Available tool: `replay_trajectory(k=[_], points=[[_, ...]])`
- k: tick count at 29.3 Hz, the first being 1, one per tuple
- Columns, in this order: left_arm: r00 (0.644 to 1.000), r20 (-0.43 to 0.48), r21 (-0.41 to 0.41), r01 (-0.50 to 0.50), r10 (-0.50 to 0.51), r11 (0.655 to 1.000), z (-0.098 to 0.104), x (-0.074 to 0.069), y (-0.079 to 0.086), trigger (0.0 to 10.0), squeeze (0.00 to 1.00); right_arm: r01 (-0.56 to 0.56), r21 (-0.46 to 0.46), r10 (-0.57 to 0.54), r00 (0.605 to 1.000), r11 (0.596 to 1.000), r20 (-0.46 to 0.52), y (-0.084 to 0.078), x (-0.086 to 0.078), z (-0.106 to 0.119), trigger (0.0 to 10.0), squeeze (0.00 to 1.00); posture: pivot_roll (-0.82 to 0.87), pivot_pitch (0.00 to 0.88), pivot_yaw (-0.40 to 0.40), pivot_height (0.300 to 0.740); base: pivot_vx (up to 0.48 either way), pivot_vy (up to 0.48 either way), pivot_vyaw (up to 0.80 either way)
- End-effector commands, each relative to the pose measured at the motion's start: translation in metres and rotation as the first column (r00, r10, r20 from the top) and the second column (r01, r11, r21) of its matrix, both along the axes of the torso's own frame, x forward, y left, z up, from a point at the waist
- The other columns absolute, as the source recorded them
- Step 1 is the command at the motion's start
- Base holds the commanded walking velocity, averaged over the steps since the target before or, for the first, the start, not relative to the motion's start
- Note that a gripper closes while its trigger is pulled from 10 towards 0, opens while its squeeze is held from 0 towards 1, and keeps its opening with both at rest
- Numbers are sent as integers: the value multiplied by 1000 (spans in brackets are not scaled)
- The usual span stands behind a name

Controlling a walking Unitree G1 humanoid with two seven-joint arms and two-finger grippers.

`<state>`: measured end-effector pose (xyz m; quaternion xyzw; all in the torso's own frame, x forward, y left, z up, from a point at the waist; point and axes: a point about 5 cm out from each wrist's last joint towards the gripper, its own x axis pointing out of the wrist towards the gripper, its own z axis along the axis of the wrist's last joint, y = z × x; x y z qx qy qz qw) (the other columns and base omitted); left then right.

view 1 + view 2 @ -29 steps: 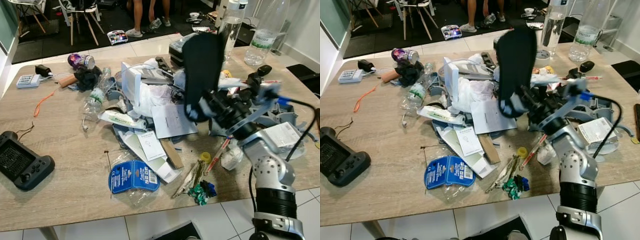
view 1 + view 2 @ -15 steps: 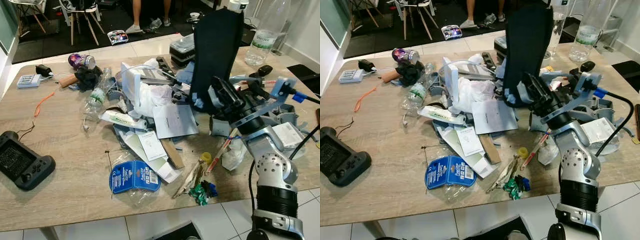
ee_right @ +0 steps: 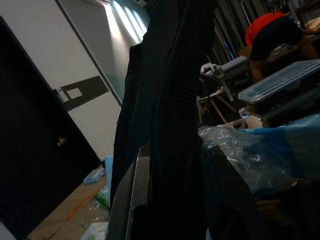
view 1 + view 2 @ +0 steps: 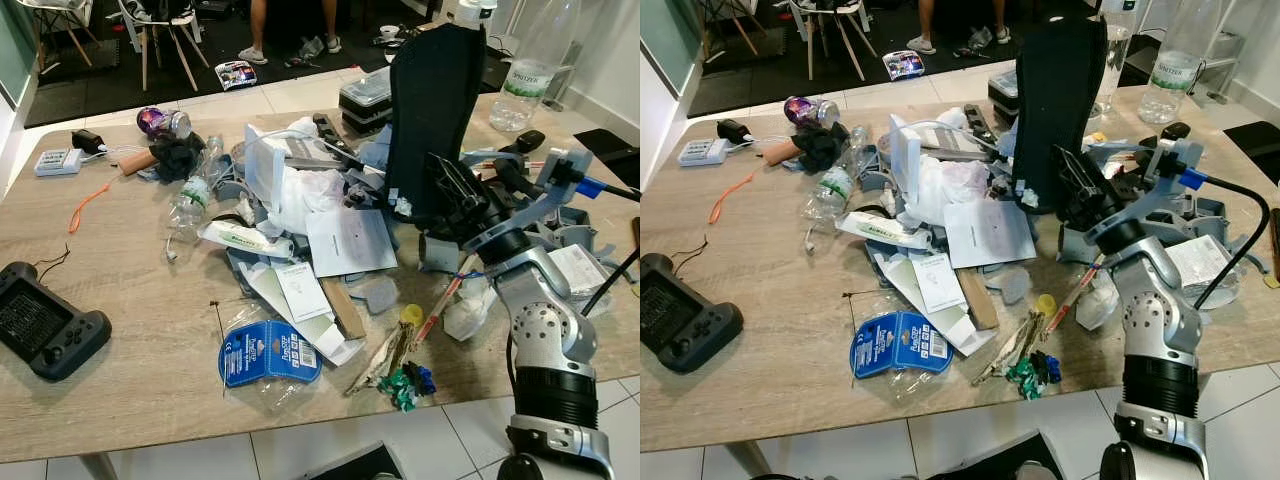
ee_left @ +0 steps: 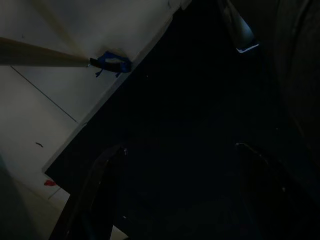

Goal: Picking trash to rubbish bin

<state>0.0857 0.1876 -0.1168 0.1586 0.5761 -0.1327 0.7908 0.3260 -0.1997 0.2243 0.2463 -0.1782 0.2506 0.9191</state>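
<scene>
The right tool [image 4: 425, 205] is clenched on the lower end of a black sock-like cloth [image 4: 432, 110], holding it upright above the heap of rubbish in the middle of the wooden surface [image 4: 130, 330]. In the right wrist view the dark ribbed cloth [image 3: 167, 115] stands between the two black fingers [image 3: 137, 200], with crinkled clear plastic [image 3: 240, 150] just beside it.

Below the cloth, toward the surface's near edge, lie a sheet of white paper [image 4: 348, 242], a small grey scrap [image 4: 378, 293], a yellow cap [image 4: 411, 313] and a blue blister pack [image 4: 268, 352]. A crushed plastic bottle [image 4: 190, 200] and a toothpaste tube [image 4: 243, 239] lie at the heap's left side. A black handheld game console [image 4: 45, 322] sits near the left edge, well apart from the heap. Two tall water bottles [image 4: 528, 65] stand at the far right corner.

The left tool [image 5: 175, 200] hangs in the shade with its fingers spread and nothing between them, over dark floor.
</scene>
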Motion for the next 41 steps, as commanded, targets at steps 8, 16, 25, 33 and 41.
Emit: replay_trajectory(k=[8,16,25,33,41], points=[[1000,-2,-28,4,-4,1000,-1,-1,-8,10000,0,13,85,-27,986,996,167,-11,-7,39,10000,0,-70,107,42,740,0,0,0],[1000,0,-31,9,-9,999,-1,-1,-10,10000,0,17,87,-41,958,996,284,-18,-13,74,10000,0,-77,97,40,740,0,0,0],[1000,0,-32,10,-10,999,-1,-1,-10,10000,0,27,92,-56,943,995,328,-21,-19,90,10000,0,-76,101,41,740,0,0,0],[1000,-5,-33,9,-9,999,-1,-1,-10,10000,0,265,-415,-354,923,870,-152,-33,20,3,10000,0,-76,106,42,740,0,0,0],[1000,-5,-30,10,-10,999,-1,-1,-8,10000,0,348,-342,-446,854,873,-269,-54,22,-7,10000,0,-71,111,49,740,0,0,0]])
